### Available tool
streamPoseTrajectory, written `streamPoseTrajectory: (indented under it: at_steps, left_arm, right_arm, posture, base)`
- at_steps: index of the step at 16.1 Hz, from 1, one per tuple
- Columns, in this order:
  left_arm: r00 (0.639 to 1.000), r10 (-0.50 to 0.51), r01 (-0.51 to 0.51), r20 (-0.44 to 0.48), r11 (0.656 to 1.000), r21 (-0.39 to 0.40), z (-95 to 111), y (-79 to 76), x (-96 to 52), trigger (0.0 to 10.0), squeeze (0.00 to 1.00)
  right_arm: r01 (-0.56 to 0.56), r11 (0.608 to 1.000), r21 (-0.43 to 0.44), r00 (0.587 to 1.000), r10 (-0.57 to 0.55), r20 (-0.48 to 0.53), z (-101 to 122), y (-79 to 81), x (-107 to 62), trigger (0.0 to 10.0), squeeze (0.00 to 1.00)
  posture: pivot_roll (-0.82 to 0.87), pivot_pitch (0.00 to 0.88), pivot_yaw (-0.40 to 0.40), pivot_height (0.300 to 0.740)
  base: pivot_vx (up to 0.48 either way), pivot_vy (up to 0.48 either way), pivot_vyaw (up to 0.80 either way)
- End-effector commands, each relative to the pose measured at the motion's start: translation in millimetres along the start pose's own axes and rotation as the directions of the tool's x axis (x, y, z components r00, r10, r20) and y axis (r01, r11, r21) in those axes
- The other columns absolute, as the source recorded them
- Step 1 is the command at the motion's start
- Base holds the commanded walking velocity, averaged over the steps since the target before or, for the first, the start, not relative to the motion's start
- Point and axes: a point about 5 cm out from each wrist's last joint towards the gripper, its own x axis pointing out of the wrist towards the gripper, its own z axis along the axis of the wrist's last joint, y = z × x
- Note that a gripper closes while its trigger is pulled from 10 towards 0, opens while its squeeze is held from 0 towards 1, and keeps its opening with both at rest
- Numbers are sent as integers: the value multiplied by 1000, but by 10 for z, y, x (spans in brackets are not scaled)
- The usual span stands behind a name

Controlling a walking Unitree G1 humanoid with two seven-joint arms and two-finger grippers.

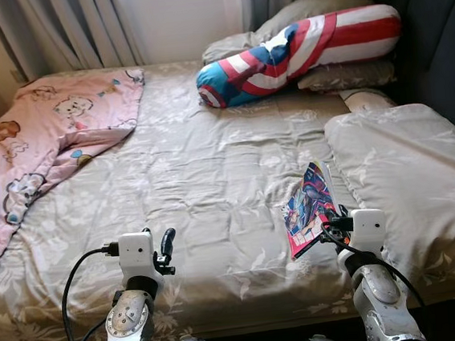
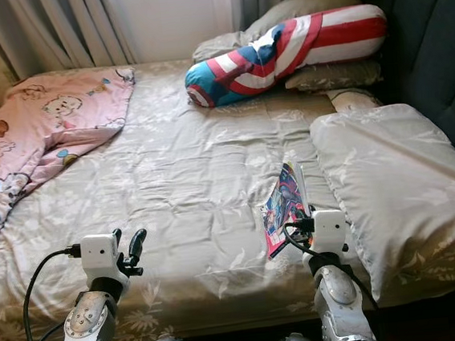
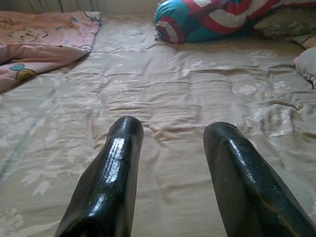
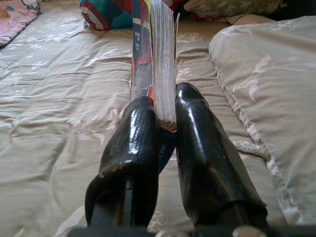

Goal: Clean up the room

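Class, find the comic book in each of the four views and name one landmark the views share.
Left eye: comic book lower right, at the right gripper.
Right eye: lower right of centre.
Left wrist: not in it.
Right wrist: centre, edge-on between the fingers.
Shared landmark: striped bolster at the bed's head.

Before us we see a bed (image 1: 211, 172) in grey floral sheets bearing a pink cartoon blanket (image 1: 40, 148), a striped bolster (image 1: 297, 51), grey pillows (image 1: 412, 161) and a comic book (image 1: 310, 207).

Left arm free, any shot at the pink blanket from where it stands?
Probably yes: the left end effector is open over bare sheet, nothing between it and the pink blanket, though it lies off to the left, likely needing a stretch.
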Motion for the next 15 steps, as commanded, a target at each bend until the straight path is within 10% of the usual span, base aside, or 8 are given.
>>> streamPoseTrajectory:
  at_steps: [1,15]
  left_arm:
    - [1000,-9,9,-5,1000,12,9,6,17,10000,0]
    - [1000,-14,14,4,1000,9,30,-19,37,10000,0]
  right_arm:
    - [-28,1000,1,996,28,82,150,58,54,10000,0]
    - [-72,997,-16,993,73,94,174,127,60,10000,0]
  posture:
    - [-56,18,17,641]
    - [-54,24,17,641]
  base:
    - [270,0,0]
    - [295,0,0]
